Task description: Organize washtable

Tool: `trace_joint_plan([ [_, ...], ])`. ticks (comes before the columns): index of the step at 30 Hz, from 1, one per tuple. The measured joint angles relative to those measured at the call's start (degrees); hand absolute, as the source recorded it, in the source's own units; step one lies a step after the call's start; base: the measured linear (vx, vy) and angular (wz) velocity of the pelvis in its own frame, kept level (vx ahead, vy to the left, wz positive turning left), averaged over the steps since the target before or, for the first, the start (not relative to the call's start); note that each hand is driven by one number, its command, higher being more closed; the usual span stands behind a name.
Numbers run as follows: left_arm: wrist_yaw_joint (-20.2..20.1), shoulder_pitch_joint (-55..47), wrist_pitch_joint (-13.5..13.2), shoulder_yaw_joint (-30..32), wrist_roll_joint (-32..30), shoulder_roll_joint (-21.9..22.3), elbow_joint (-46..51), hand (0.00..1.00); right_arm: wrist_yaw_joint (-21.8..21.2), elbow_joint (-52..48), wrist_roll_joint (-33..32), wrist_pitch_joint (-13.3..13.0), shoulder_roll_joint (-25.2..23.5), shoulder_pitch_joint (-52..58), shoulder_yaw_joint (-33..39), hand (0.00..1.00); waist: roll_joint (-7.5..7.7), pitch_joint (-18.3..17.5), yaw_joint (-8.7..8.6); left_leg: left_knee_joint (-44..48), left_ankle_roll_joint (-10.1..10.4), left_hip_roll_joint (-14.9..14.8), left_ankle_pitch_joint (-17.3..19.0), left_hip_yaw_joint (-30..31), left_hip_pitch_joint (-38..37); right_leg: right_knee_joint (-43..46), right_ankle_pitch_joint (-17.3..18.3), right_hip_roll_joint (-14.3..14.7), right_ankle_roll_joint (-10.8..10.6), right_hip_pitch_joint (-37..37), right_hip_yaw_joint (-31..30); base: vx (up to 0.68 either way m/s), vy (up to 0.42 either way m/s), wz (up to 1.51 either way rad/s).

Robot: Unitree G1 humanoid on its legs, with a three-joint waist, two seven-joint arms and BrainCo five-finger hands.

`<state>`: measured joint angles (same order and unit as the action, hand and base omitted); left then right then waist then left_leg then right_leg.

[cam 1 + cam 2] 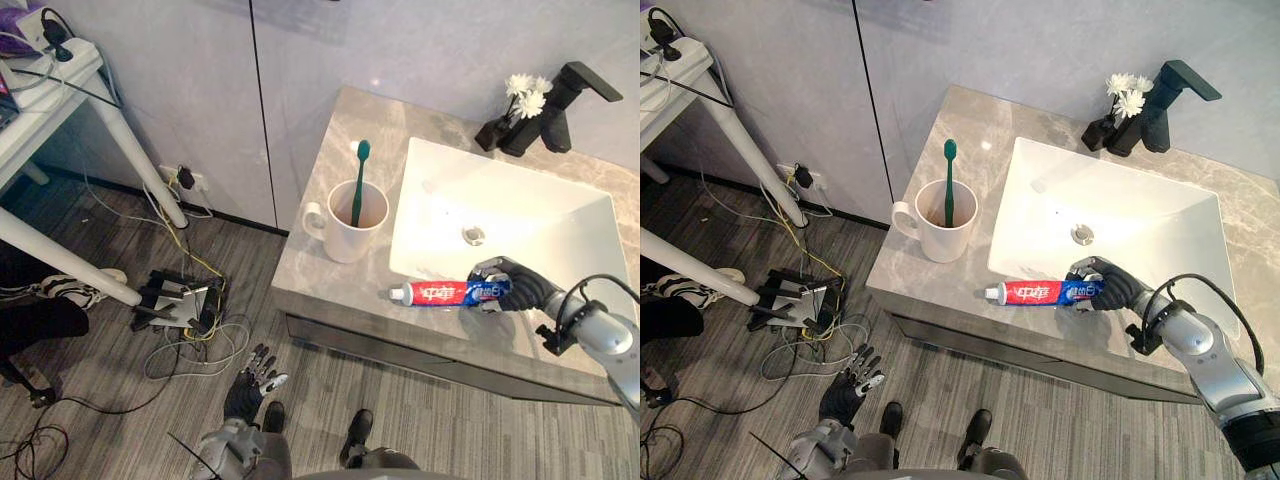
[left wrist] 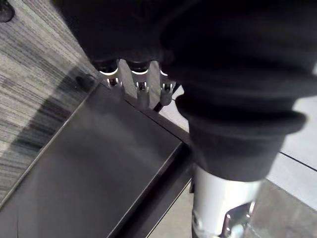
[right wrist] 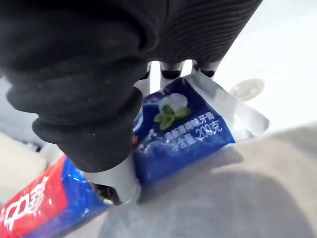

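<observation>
While partly curled — right hand grips toothpaste.

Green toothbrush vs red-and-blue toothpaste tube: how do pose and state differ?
Pose: the green toothbrush stands in the white mug, bristles up; the red-and-blue toothpaste tube lies on the grey marble counter. State: no hand touches the toothbrush; the right hand grips the tube's blue end. Shared: both are at that counter.

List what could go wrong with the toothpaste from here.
The right hand pinches the toothpaste tube at its flat tail end, so the capped end may sag or slip on lifting. It lies near the front edge of the counter and could fall to the floor. Swinging it could knock the mug.
</observation>
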<state>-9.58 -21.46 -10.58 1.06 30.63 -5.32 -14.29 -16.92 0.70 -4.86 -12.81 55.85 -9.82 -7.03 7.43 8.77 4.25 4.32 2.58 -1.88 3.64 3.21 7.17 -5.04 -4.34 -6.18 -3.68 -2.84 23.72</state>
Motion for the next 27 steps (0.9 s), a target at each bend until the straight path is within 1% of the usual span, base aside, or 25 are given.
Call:
trace_joint_plan([
  [3, 0.81, 0.0, -0.09, 4.33, 0.03, 1.38, 1.07, 0.0, 0.9, -0.01, -0.01, -0.79, 2.29, -5.64, 0.8, 1.0, -0.37, 0.08, 0.03, -0.09, -0.01, 0.2, 0.0, 0.28, -1.05, 0.0, 0.01, -0.15, -0.01, 1.14, 0.34, 0.0, 0.026, 0.08],
  [5, 1.25, 0.04, -0.67, 7.67, 0.14, 2.52, 1.89, 0.0, 2.02, -0.07, -0.07, -1.88, 3.51, -8.3, 4.47, 1.0, -0.77, -0.05, 0.01, -0.16, -0.02, 0.59, -0.01, 1.27, -1.46, 0.29, 0.51, -0.48, -0.3, 1.97, 1.4, 0.0, 0.03, 0.22],
  [8, 2.42, 0.06, -1.17, 11.46, 0.16, 4.04, 2.01, 0.0, 2.87, -0.12, -0.15, -2.55, 4.78, -11.37, 8.1, 1.0, -1.49, -0.37, 0.13, -0.2, -0.15, 1.06, -0.1, 1.5, -2.04, 1.0, 0.91, -1.1, -0.75, 2.46, 1.71, 0.01, 0.047, 0.1],
  [11, 2.74, 0.08, -1.23, 13.16, 0.17, 4.31, 2.09, 0.0, 3.9, -0.07, -0.12, -2.56, 5.71, -11.5, 9.48, 1.0, -1.79, -0.74, 0.02, -0.29, -0.15, 1.41, -0.1, 1.98, -2.74, 1.01, 1.1, -1.54, -1.03, 3.37, 2.33, 0.02, 0.038, 0.11],
  [14, 3.57, 0.09, -1.27, 14.94, 0.17, 5.37, 2.1, 0.0, 4.3, 0.05, 0.07, -2.55, 6.03, -11.9, 9.57, 1.0, -2.37, -2.13, -0.16, -0.28, -0.15, 1.89, -0.1, 2.46, -2.9, 1.02, 1.18, -2.06, -1.15, 3.71, 2.68, 0.02, 0.045, 0.07],
  [16, 3.8, 0.11, -1.38, 15.71, 0.19, 5.73, 2.1, 0.0, 4.31, 0.45, 0.98, -2.55, 6.03, -11.93, 10.87, 1.0, -2.92, -3.06, -0.16, -0.28, -0.15, 1.99, -0.1, 2.98, -3.25, 1.03, 1.2, -2.3, -1.17, 4.26, 3.12, 0.01, 0.02, 0.09],
  [18, 3.82, 0.06, -1.42, 16.81, 0.19, 5.9, 2.1, 0.0, 4.46, 1.33, 1.0, -2.52, 6.03, -11.99, 12.11, 1.0, -2.99, -3.38, -0.13, -0.31, -0.15, 2.06, -0.1, 3.1, -3.91, 1.04, 1.32, -2.39, -1.34, 5.03, 3.23, -0.01, 0.02, 0.06],
  [21, 4.84, 0.07, -1.79, 19.17, 0.21, 6.17, 2.09, 0.0, 4.87, 2.3, 1.03, -2.53, 6.03, -11.99, 13.72, 1.0, -2.99, -4.91, -0.13, -0.33, -0.16, 2.1, -0.1, 3.24, -3.95, 1.06, 1.34, -2.43, -1.37, 5.12, 3.35, -0.01, 0.006, 0.01],
  [25, 5.02, 0.34, -2.24, 21.73, 0.35, 6.16, 2.1, 0.0, 5.92, 2.47, 1.11, -2.5, 5.91, -12.08, 13.8, 1.0, -3.35, -6.33, -0.12, -0.41, -0.16, 2.09, -0.1, 2.91, -4.63, 1.31, 1.34, -2.52, -1.37, 5.42, 2.95, -0.02, 0.016, -0.03],
  [27, 5.11, 0.71, -2.27, 22.07, 0.88, 6.12, 2.5, 0.0, 6.14, 2.46, 1.11, -2.51, 5.12, -12.29, 13.8, 1.0, -3.6, -6.94, -0.13, -0.55, -0.16, 2.08, -0.1, 2.81, -4.83, 1.32, 1.34, -2.53, -1.37, 5.53, 2.86, -0.01, 0.012, -0.03],
])
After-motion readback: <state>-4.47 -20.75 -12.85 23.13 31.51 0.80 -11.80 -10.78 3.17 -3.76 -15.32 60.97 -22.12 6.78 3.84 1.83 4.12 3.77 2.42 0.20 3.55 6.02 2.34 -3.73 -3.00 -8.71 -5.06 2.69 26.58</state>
